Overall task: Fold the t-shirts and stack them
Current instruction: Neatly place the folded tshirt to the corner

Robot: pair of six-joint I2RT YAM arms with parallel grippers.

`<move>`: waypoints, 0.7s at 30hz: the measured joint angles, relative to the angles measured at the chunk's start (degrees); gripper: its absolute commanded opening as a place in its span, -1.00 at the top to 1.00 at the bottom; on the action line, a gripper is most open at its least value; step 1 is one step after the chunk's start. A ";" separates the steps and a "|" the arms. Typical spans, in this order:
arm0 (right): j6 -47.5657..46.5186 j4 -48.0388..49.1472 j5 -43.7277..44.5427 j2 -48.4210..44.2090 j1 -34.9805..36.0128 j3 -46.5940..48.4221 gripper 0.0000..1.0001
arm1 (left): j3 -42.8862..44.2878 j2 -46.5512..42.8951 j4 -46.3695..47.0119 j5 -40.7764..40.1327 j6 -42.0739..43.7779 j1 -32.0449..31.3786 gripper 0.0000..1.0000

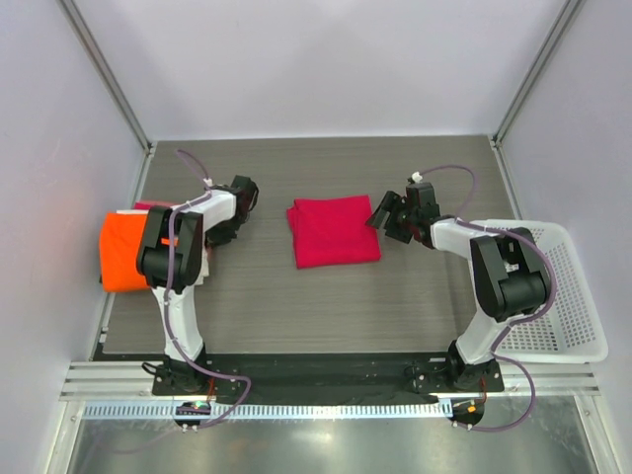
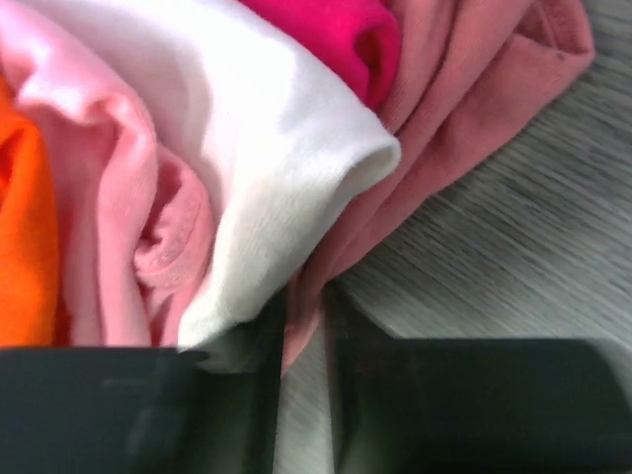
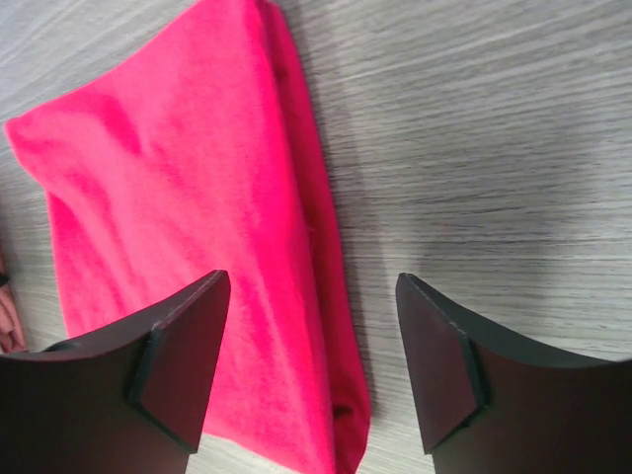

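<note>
Wide view first: the grey wood-grain table point(image 1: 326, 306), with the white lattice basket point(image 1: 568, 316) off to the right, nothing showing in it. Centre stage, the crimson t-shirt point(image 1: 334, 230) lies folded into a neat rectangle, so that one looks done. At the left edge sits the orange t-shirt point(image 1: 120, 252), with pink, white and crimson t-shirts folded in a stack beneath it. So the step in hand looks like pulling that stack towards the crimson shirt. The left gripper point(image 2: 304, 395) is right down at that stack, jaws nearly together with a pink hem dipping into the slit; whether it truly bites, I cannot tell. The right gripper point(image 3: 311, 296) hovers with jaws spread wide over the crimson shirt's right edge, holding nothing. Next call, I'd judge: drag the whole stack right, towards the crimson shirt.
</note>
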 measured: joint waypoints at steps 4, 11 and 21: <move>-0.11 -0.13 -0.02 1.31 0.00 0.13 -0.52 | -0.02 0.24 0.00 0.66 0.02 -1.11 1.00; -0.15 -0.33 0.28 1.84 0.00 0.87 -0.51 | 0.09 -0.96 -0.63 4.98 -2.05 -8.61 0.87; -0.22 -0.46 0.20 1.84 -0.09 1.11 -0.66 | 0.81 -9.01 3.52 19.30 -8.11 -16.24 -0.57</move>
